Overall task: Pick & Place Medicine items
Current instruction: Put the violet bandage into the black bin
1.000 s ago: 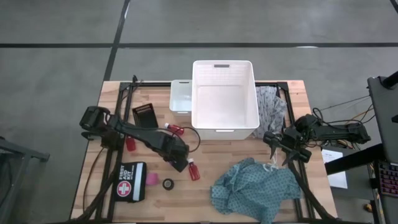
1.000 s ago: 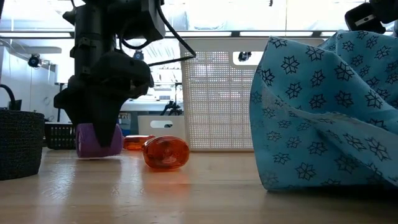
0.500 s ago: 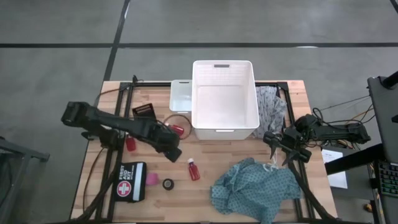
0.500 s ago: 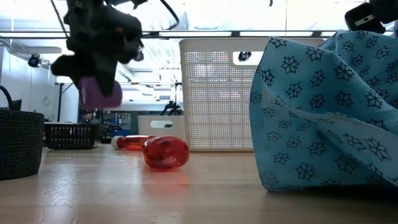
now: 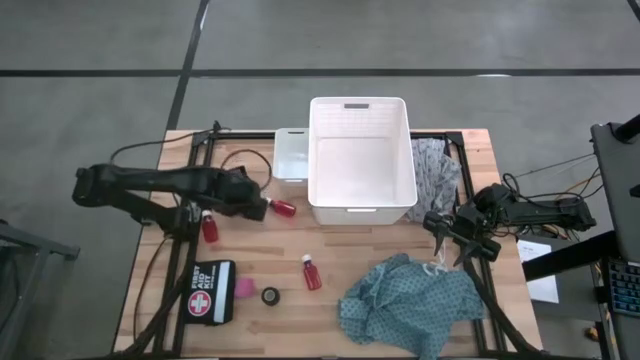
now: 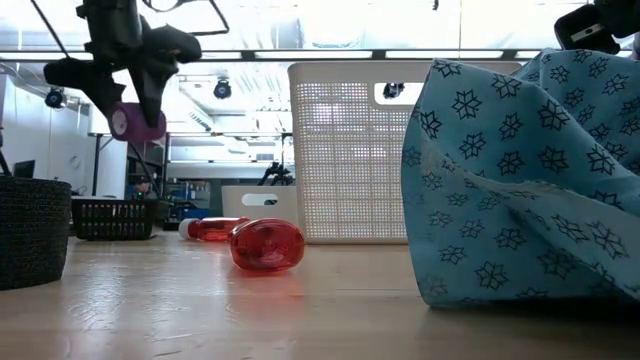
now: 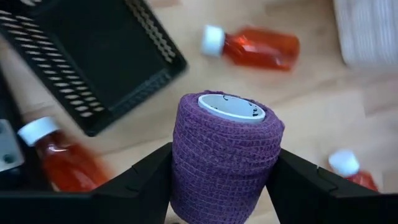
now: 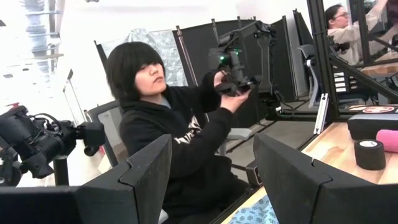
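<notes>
left gripper (image 7: 224, 186) is up off the table, over the left part of the table near the black mesh tray (image 7: 93, 62). jaws clamped on a purple bandage roll (image 7: 225, 158), one finger on each side of it, roll upright with its white core end showing. low view shows the same roll (image 6: 128, 122) hanging in the air under the left gripper (image 6: 130, 95), well above the tabletop.

right gripper (image 5: 447, 240) sits at the right edge of the table, just beside the teal patterned cloth (image 5: 410, 305). its fingers (image 8: 134, 180) stand spread with nothing between them; its wrist view looks out into the room, where a person in a dark hoodie (image 8: 180, 143) holds up a controller arm.

on the wooden table (image 5: 330, 320):
- big white basket (image 5: 360, 155) at the back centre, small white bin (image 5: 290, 155) touching its left side
- grey patterned cloth (image 5: 437, 170) just right of the basket
- red bottle with white cap (image 5: 281, 206) lying near the left gripper (image 5: 255, 208), in front of the small bin
- second red bottle (image 5: 209, 226) further left
- third red bottle (image 5: 311, 272) near the middle front
- first aid pouch (image 5: 211, 291) front left, pink piece (image 5: 244, 289) just beside it, black ring-shaped roll (image 5: 270, 296) next to that

the low view has one red bottle (image 6: 267, 245) lying on its side up close, another behind it.
</notes>
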